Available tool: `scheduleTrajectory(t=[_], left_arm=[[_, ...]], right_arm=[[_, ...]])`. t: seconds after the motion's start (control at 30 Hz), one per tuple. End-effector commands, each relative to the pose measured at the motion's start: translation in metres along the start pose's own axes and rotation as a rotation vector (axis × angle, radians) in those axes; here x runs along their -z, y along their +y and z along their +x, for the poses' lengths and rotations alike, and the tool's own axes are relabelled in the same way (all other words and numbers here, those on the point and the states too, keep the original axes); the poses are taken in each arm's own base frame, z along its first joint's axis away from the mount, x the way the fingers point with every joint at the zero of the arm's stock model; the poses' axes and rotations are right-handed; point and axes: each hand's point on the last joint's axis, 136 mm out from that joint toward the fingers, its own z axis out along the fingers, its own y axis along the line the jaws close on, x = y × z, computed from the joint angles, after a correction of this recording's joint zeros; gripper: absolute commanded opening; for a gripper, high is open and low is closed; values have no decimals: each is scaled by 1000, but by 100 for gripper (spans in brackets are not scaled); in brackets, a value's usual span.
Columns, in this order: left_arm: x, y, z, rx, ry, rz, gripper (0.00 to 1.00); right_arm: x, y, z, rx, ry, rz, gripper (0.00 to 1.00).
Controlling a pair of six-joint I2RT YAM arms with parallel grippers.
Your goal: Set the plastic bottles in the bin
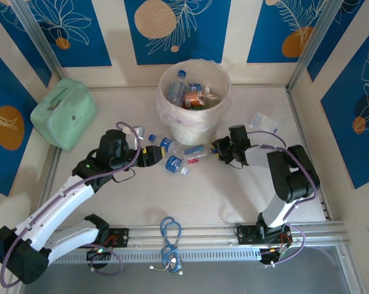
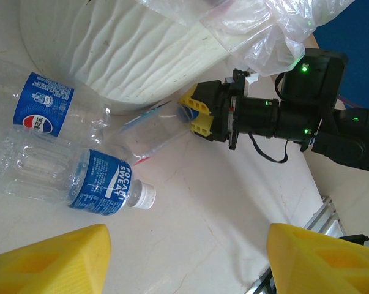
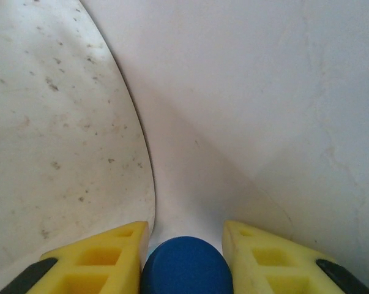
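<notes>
Blue-and-cream panelled walls with leaf prints, cream tabletop [image 1: 190, 196]. The bin [image 1: 185, 131] stands back centre with a clear bag liner [image 2: 264, 30] spilling over its rim. There are several bottles inside it [image 1: 193, 95], labels too small to read. Three more bottles lie on the tabletop just in front of the bin, between the two arms. The Pepsi-labelled bottle [image 2: 43, 104] is against the bin wall, its cap end cut off by the left wrist view's edge. The Pocari Sweat bottle [image 2: 80, 180] is beside it, white cap on, body crumpled and half lost in glare. The clear bottle [image 2: 153, 131] lies on its side with its blue cap [image 3: 185, 268] pointing at the right arm. The right fingers [image 1: 217, 149] are closed on that cap, one yellow tip on each side; in the right wrist view the bottle's body is almost invisible against the bin wall. The left fingers [image 1: 150, 154] are spread wide with nothing between them, high over the tabletop near the Pocari Sweat bottle. A mint-green pouch [image 1: 65, 114] sits back left. There's a crumpled clear plastic item [image 1: 262, 120] near the right wall; can't tell if it's a bottle or a wrapper. A blue cable [image 1: 170, 236] is looped at the near rail.
</notes>
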Motion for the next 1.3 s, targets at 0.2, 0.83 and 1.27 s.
scheduleTrajectory(t=[0.2, 0.83, 1.27], left_arm=[[-2, -7, 5, 1, 28, 32, 70], [-19, -78, 18, -59, 164, 339, 87], [-33, -124, 34, -118, 238, 475, 95]], right_arm=[[33, -1, 1, 39, -38, 10, 27], [179, 8, 49, 274, -40, -144, 24], [239, 78, 84, 472, -16, -332, 23]])
